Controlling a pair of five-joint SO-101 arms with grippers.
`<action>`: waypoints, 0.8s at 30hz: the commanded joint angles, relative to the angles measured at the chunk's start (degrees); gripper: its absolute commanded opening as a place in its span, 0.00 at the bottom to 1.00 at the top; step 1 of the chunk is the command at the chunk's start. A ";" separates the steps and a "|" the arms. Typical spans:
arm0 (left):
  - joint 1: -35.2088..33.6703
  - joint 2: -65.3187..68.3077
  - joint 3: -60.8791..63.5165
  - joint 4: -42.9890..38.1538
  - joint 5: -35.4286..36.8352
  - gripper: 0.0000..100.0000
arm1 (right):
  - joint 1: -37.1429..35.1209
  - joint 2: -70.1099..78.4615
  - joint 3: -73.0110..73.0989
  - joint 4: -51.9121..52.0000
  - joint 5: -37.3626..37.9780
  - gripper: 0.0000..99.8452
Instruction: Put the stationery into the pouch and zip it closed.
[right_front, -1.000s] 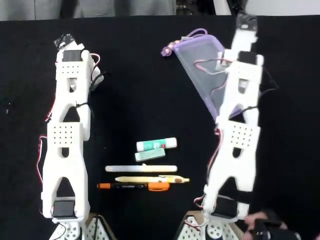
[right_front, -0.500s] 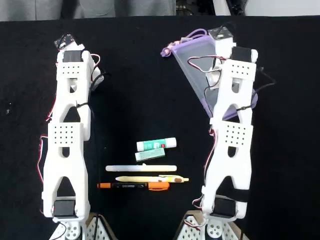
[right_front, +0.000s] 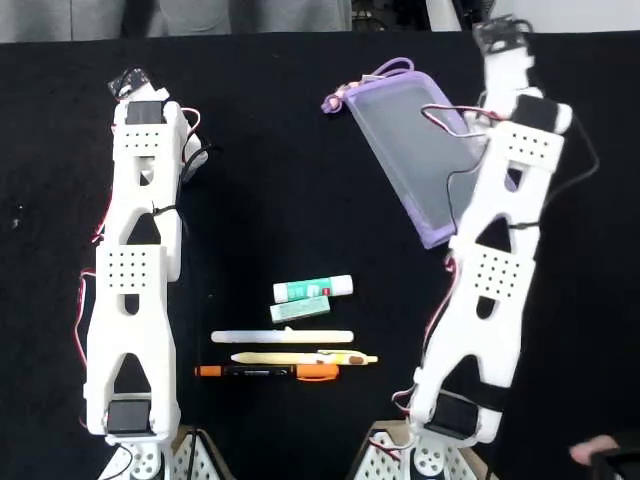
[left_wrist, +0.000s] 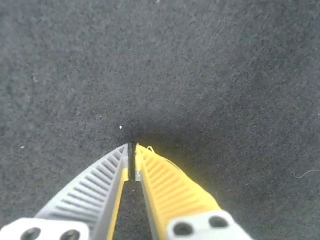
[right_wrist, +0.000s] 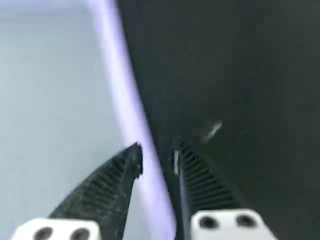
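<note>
**Pouch beside the right arm, stationery set apart**

High view: A black cloth (right_front: 270, 150) is spread over the table, and a narrow strip of the room (right_front: 560, 12) is seen past its far edge. The lavender pouch (right_front: 405, 135) is laid flat and slanted, with its right side covered by the right arm (right_front: 495, 260). The right gripper (right_front: 497, 38) is held over the pouch's right edge. Well apart from the pouch, toward the arm bases, five pieces are laid in rows. Nearest the pouch is the glue stick (right_front: 313, 289), then the green bar (right_front: 300, 309), white pen (right_front: 282, 337), yellow pen (right_front: 300, 358) and orange pen (right_front: 268, 372). The left arm (right_front: 135, 270) is stretched out well left of the pouch, and the left gripper (right_front: 130, 82) is level with the pouch's middle.

Left wrist view: The fingers (left_wrist: 165, 180) are pressed together at the tips over the cloth.

Right wrist view: The fingers (right_wrist: 115, 185) are held slightly apart, and the pouch's lavender edge is seen between them. Contact cannot be told.
</note>
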 joint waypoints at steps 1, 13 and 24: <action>0.22 -0.44 -2.59 -1.23 -0.53 0.03 | 1.58 1.54 3.56 -8.35 0.79 0.11; 0.31 -0.35 -2.59 -1.23 -0.53 0.03 | -0.53 5.76 5.67 5.45 11.87 0.11; 0.22 -0.35 -2.59 -1.23 -0.53 0.03 | -6.33 1.27 -1.27 23.38 18.73 0.10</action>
